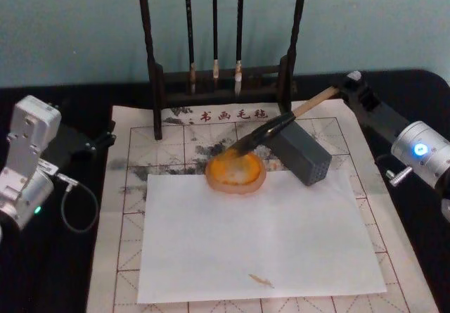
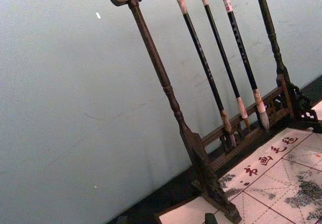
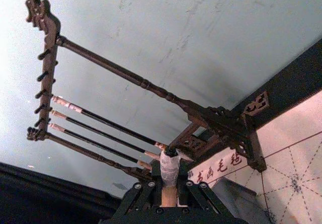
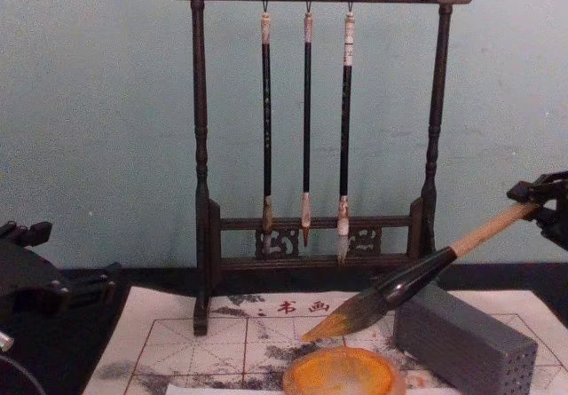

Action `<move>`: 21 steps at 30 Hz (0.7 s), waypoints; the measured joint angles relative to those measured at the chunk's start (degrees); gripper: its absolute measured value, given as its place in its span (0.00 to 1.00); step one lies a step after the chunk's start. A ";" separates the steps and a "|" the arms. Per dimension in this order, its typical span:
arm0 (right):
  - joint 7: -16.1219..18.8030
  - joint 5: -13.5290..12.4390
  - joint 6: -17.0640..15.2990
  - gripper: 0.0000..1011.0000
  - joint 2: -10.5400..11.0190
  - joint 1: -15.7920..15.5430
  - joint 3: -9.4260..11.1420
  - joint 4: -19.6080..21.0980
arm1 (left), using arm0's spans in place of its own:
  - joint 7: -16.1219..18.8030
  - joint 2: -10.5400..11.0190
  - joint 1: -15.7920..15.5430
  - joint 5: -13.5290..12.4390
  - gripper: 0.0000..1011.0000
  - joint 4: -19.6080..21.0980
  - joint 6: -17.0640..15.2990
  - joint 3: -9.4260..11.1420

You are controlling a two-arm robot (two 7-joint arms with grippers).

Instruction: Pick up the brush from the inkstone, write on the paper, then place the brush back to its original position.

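Right gripper [image 1: 344, 88] clamps brush [image 1: 281, 123] at its cap end, behind-right of orange inkstone dish [image 1: 235, 190]. Shaft slants down toward dish, bristle tip seemingly just above. Left gripper [image 1: 84, 143] parked well left.

brush [image 1: 283, 122]: pale wood handle, black ferrule, dark bristles. inkstone [image 1: 235, 173] orange. paper [image 1: 125, 218] off-white, red grid, grey smudges. block [image 1: 304, 155] grey, dotted.

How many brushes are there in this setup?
4. Three thin brushes hang side by side on the rack at the back. The big brush is held by the right gripper, bristles over the orange dish.
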State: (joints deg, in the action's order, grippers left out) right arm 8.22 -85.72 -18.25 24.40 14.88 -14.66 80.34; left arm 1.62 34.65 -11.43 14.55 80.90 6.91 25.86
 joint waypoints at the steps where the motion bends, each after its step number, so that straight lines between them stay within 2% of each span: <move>1: 0.00 -0.03 0.07 0.19 0.14 -0.07 -0.09 0.19 | 0.00 0.00 0.00 0.00 0.99 0.00 0.00 0.00; 14: 1.33 -0.41 1.42 0.19 2.58 -1.23 -1.80 2.40 | 0.00 0.00 0.00 0.00 0.99 0.00 0.00 0.00; 21: 2.95 -0.40 2.20 0.19 4.70 -2.18 -2.55 3.46 | 0.00 0.00 0.00 0.00 0.99 0.00 0.00 0.00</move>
State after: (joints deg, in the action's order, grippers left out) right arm 11.17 -86.12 -16.06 29.10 12.70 -17.21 83.79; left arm 1.62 34.65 -11.43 14.55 80.90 6.91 25.86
